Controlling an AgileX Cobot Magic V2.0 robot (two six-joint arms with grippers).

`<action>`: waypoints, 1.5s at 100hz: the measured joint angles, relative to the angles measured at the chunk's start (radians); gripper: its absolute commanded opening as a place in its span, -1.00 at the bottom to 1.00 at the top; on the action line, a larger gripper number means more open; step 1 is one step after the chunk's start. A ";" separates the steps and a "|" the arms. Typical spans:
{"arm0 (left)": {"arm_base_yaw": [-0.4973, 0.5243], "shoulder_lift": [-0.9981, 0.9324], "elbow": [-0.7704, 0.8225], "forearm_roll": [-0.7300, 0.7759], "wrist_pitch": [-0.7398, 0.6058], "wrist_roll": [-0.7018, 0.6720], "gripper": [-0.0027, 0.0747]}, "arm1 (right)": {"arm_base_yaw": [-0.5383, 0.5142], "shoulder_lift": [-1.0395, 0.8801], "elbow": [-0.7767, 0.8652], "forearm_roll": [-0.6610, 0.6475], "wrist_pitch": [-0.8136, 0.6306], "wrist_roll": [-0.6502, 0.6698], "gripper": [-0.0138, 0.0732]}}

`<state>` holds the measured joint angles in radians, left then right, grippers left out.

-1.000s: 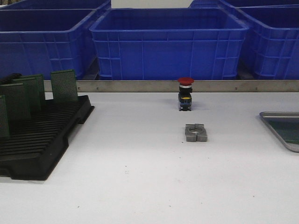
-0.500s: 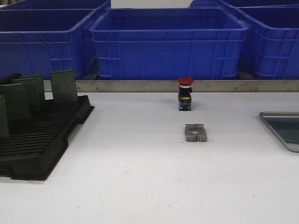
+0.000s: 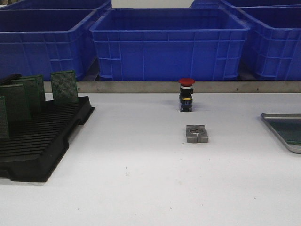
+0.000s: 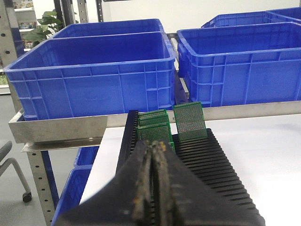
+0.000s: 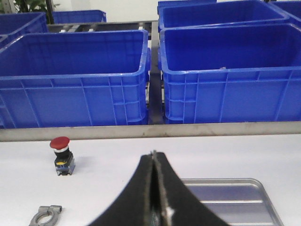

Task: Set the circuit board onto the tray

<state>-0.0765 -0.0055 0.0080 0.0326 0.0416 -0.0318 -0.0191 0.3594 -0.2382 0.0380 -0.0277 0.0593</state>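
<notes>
- Left gripper (image 4: pixel 154 155): fingers pressed together, empty, pointing at the circuit boards (image 4: pixel 189 121) standing upright on edge in the black rack (image 4: pixel 211 162) just ahead; this arm is nearer.
- Right gripper (image 5: pixel 154 162): closed too, above the tray (image 5: pixel 263 190), far right on the table.

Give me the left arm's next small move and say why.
Probably open the left gripper and ease it toward the nearest circuit board standing in the black rack. In the left wrist view its fingers are pressed together with nothing between them, and the boards stand upright in the slots just beyond the tips. The tray sits at the table's far right edge.
</notes>
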 measured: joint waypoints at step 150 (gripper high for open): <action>0.000 0.000 0.000 0.000 -0.002 -0.002 -0.98 | 0.000 -0.370 0.263 -0.059 -0.061 0.041 -0.84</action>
<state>-0.0765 -0.0055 0.0080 0.0326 0.0395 -0.0335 -0.0191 -0.0102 0.0251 -0.0211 -0.0891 0.0998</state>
